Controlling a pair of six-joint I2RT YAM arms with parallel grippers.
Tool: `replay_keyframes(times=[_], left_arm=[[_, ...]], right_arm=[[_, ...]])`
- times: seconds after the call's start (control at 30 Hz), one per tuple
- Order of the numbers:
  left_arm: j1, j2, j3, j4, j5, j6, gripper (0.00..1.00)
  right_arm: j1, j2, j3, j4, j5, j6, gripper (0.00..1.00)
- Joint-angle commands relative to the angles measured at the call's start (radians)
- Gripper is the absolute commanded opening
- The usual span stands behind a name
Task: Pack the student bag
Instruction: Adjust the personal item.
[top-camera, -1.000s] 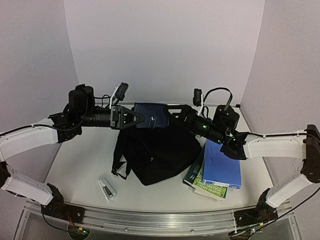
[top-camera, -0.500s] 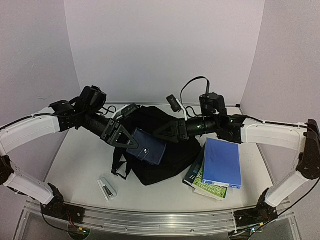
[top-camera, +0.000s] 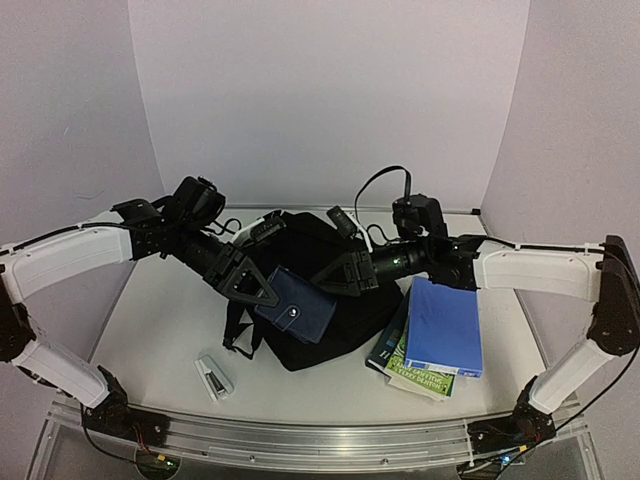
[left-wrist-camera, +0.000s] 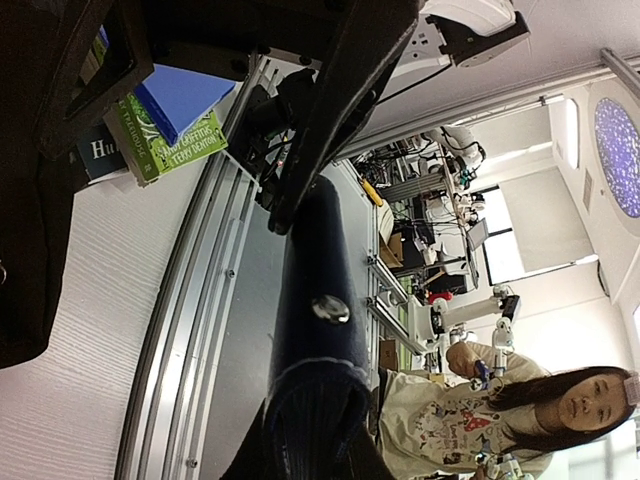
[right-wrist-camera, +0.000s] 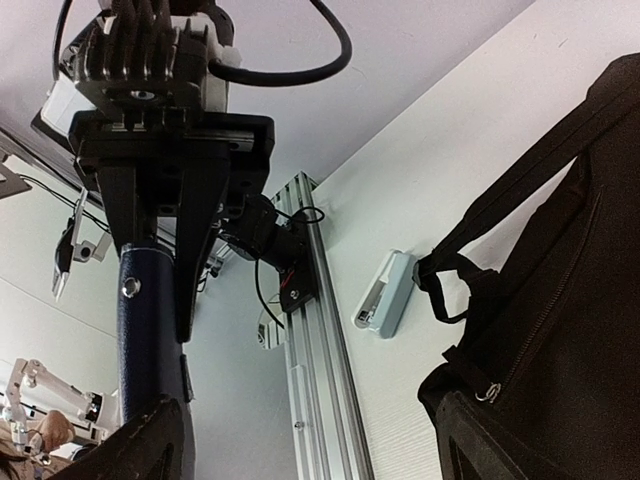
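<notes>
Left gripper (top-camera: 268, 297): jaws drawn in tight on one edge of a dark navy wallet (top-camera: 300, 313). The wallet hangs out past the fingertips, tilted, snap stud showing. The left wrist view has it edge-on, clamped between both fingers. From above it sits over the left-centre part of the student bag (top-camera: 318, 352); cannot tell whether it touches the fabric.

Right gripper (top-camera: 325, 282): jaws spread wide. In the right wrist view the two fingertips stand far apart at the bottom corners of the frame. It points toward the left gripper, near it, over the upper middle of the bag.

Student bag: black backpack, lying in the middle of the white table (top-camera: 160, 330), between and under both arms. A shoulder strap (top-camera: 238, 325) loops out on its left side. The right wrist view shows a zipper line running along its dark fabric.

Right of the bag, just beside its edge: a stack of books (top-camera: 412, 372), with a blue book (top-camera: 443, 328) on top and a green cover showing beneath.

Front left of the bag, apart from it: a small white stapler-like device (top-camera: 213, 377), lying flat on the table near the aluminium rail (top-camera: 330, 432).
</notes>
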Motion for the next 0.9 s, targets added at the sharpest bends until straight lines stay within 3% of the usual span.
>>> replay_keyframes(times=[0.0, 0.33, 0.5, 0.6, 0.8, 0.83, 0.87], left_arm=[[0.007, 0.016, 0.066, -0.042, -0.001, 0.046, 0.0], [0.007, 0.016, 0.068, -0.053, -0.001, 0.056, 0.0], [0.007, 0.028, 0.083, -0.039, 0.015, 0.062, 0.0], [0.007, 0.041, 0.096, -0.056, 0.017, 0.075, 0.0], [0.007, 0.049, 0.091, -0.021, -0.014, 0.058, 0.0], [0.007, 0.046, 0.085, 0.0, -0.029, 0.046, 0.02], [0.008, 0.041, 0.078, 0.029, -0.052, 0.027, 0.17]], right_arm=[[0.011, -0.085, -0.011, 0.12, -0.061, 0.046, 0.88], [0.016, -0.087, -0.069, 0.237, -0.114, 0.13, 0.92], [0.028, -0.039, -0.083, 0.238, -0.116, 0.132, 0.87], [0.041, -0.021, -0.079, 0.241, -0.121, 0.134, 0.75], [0.061, -0.025, -0.066, 0.241, -0.123, 0.132, 0.38], [0.062, -0.026, -0.065, 0.241, -0.112, 0.131, 0.28], [0.062, -0.032, -0.065, 0.242, -0.086, 0.133, 0.17]])
